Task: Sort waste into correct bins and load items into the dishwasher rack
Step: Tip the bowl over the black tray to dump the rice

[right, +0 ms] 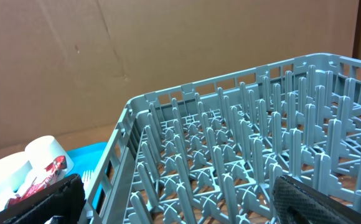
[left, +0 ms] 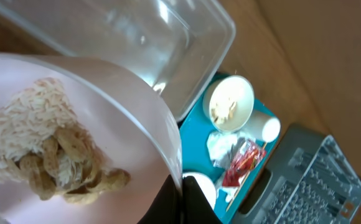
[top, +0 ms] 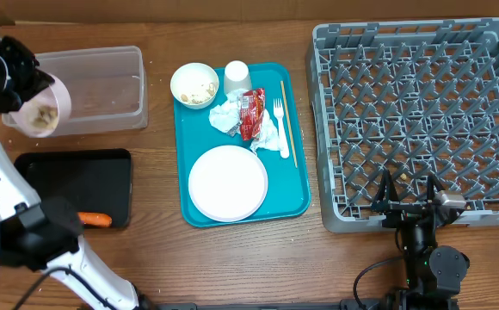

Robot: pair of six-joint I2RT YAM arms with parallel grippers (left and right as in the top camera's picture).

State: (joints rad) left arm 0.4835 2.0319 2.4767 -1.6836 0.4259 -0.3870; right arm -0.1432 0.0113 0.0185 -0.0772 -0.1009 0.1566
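While the left fingers (left: 179,200) clench the rim of a small bowl (top: 43,110), tipped slightly over the left end of the clear tub (top: 103,82) with rice and nut scraps (left: 50,155) heaped inside, the right fingers (top: 411,205) hang spread wide and empty at the near wall of the grey rack (top: 421,95). Between them the teal tray (top: 299,198) carries the plate (top: 228,182), second bowl (top: 194,84), cup (top: 237,77), napkins (top: 225,116), red wrapper (top: 251,114), fork (top: 280,129) and stick (top: 289,120). A carrot (top: 95,219) lies in the black tray (top: 77,176).
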